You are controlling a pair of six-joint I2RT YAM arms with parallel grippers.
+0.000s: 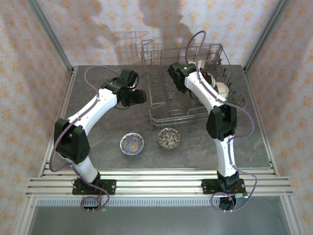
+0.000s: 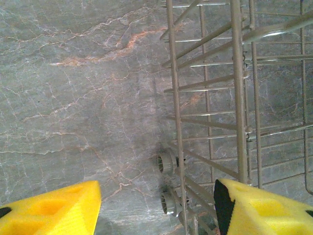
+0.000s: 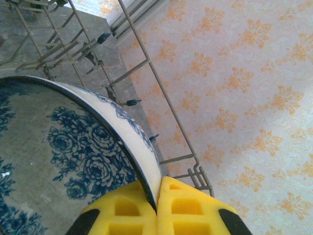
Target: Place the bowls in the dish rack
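Marble tabletop (image 1: 107, 127): left tool (image 2: 156, 208) released beside dish rack (image 2: 239, 98), right tool (image 3: 156, 205) clenches blue-floral bowl (image 3: 73, 147).

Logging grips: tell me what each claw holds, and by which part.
The right claw pinches the blue-and-white bowl by its rim, one finger inside, one outside. The left claw stands open and holds nothing.

Nothing readable here tbh: no text, labels, brand names or numbers on anything. Closest you get is the blue flower print inside the bowl (image 3: 73, 147) and the repeating orange ornament on the wallpaper (image 3: 234, 73), and that's just decoration, not lettering.
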